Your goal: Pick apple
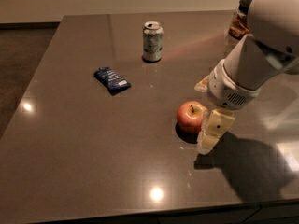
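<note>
The apple (190,117) is round and red-orange with a yellowish top and a short dark stem. It rests on the dark table (93,143), right of centre. My gripper (210,129) hangs from the white arm coming in from the upper right. Its cream finger (215,130) stands down at the apple's right side, touching or nearly touching it. The other finger is partly visible to the left of the wrist, above the apple.
A soda can (152,41) stands upright at the back centre. A blue snack packet (111,78) lies flat to the left of the apple. A jar (240,20) with a dark lid stands at the back right, partly behind my arm.
</note>
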Action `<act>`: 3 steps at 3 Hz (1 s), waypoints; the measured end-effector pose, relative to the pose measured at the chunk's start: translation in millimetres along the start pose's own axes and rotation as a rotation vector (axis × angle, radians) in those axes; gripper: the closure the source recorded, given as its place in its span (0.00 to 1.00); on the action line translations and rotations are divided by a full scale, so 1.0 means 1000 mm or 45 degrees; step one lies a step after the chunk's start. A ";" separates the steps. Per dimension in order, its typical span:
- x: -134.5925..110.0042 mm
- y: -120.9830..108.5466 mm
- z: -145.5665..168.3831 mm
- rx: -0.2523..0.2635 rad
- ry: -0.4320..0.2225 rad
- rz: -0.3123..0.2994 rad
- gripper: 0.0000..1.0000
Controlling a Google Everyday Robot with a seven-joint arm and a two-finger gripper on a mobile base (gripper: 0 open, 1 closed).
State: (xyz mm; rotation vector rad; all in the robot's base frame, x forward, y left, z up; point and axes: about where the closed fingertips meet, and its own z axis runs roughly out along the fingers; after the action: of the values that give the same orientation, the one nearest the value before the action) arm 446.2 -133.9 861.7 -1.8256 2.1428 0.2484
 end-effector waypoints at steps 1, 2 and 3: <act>-0.004 0.002 0.004 -0.026 -0.011 -0.004 0.18; -0.010 0.004 0.004 -0.043 -0.035 -0.009 0.41; -0.020 0.003 -0.004 -0.061 -0.092 0.005 0.72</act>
State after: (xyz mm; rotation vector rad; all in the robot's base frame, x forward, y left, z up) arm 445.2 -116.6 872.0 -1.8098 2.1091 0.3645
